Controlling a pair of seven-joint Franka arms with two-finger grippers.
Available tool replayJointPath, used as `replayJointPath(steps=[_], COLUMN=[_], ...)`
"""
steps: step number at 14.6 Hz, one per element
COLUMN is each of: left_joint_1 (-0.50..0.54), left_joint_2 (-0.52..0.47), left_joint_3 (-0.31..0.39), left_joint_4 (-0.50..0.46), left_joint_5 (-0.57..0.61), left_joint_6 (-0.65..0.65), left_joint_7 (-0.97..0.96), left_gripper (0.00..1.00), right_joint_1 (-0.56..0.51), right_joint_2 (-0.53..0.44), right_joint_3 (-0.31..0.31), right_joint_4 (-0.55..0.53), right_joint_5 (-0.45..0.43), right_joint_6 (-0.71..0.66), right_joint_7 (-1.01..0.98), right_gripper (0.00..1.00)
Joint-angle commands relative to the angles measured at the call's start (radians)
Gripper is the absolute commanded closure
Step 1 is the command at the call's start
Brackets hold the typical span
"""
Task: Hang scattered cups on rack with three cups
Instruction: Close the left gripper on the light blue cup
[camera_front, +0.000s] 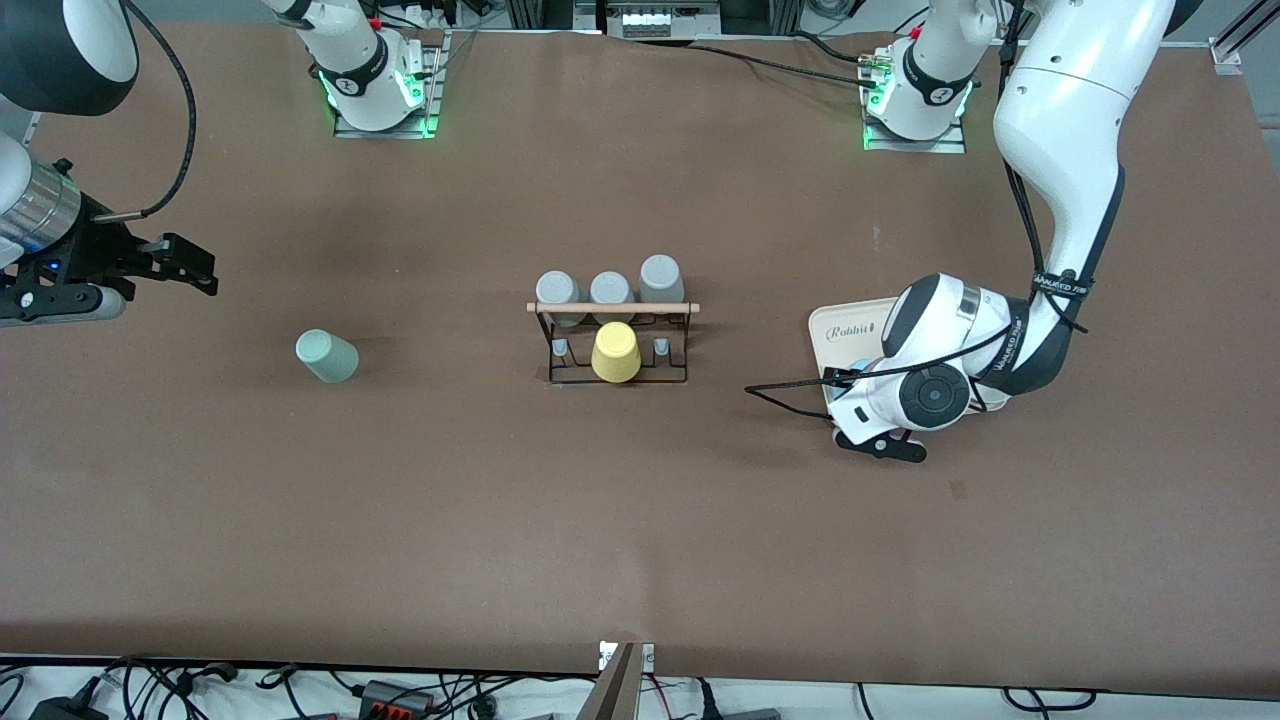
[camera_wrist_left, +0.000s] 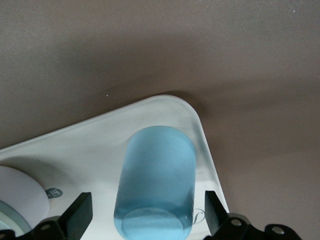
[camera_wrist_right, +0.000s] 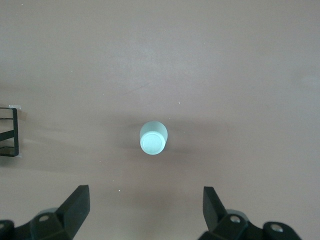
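Observation:
The light blue cup (camera_wrist_left: 155, 175) sits on a white tray (camera_wrist_left: 100, 145), its closed base toward the left wrist camera. My left gripper (camera_wrist_left: 148, 215) is open, with one finger on each side of the cup and gaps between. In the front view my left hand (camera_front: 905, 395) covers most of that cup over the tray (camera_front: 840, 330). The sage green cup (camera_front: 326, 356) stands on the table toward the right arm's end. My right gripper (camera_front: 198, 268) is open and empty above the table, with that cup (camera_wrist_right: 153, 138) below it. The rack (camera_front: 612, 308) stands mid-table.
The rack carries a yellow cup (camera_front: 615, 352) on its nearer side. Three grey cups (camera_front: 610, 290) stand in a row on the side farther from the front camera. A white round object (camera_wrist_left: 15, 195) lies on the tray beside the blue cup. A corner of the rack (camera_wrist_right: 10, 132) shows in the right wrist view.

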Motion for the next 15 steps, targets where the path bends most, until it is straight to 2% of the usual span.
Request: replayJointPath(steps=[1,3,6,9,10,12,15], left_joint_1=[0.007,0.016,0.014,0.011,0.010,0.001,-0.041], left_joint_2=[0.001,-0.002,-0.002,-0.005,-0.007,-0.017,-0.019], left_joint_3=[-0.007,-0.008,-0.008,-0.010,-0.011,-0.020,-0.040], left_joint_4=[-0.004,-0.015,-0.015,-0.012,-0.009,0.020,0.149], left_joint_5=[0.025,0.021,0.019,0.019,0.019,0.018,0.014], left_joint_6=[0.002,0.002,-0.003,-0.010,-0.010,-0.010,-0.079], left_joint_7=[-0.013,-0.015,-0.016,-0.015,-0.015,-0.015,-0.018], left_gripper=[0.07,0.21,0.59,0.85,0.91,0.95,0.99], right_joint_1=[-0.003,-0.002,-0.005,0.001,0.001,-0.002,-0.005], right_joint_2=[-0.005,-0.003,0.006,0.004,0.004,0.006,0.006], right_joint_3=[-0.001,-0.001,-0.001,-0.001,-0.001,-0.001,-0.001], right_joint_4=[0.006,0.004,0.003,0.004,0.004,0.004,0.004], right_joint_5=[0.016,0.016,0.016,0.008,0.007,0.008,0.008], right_joint_6=[-0.012,-0.012,-0.005,-0.011,-0.012,-0.012,-0.008], right_joint_7=[0.014,0.014,0.014,0.014,0.013,0.014,0.014], right_gripper=[0.00,0.00,0.00,0.00,0.00,0.00,0.00])
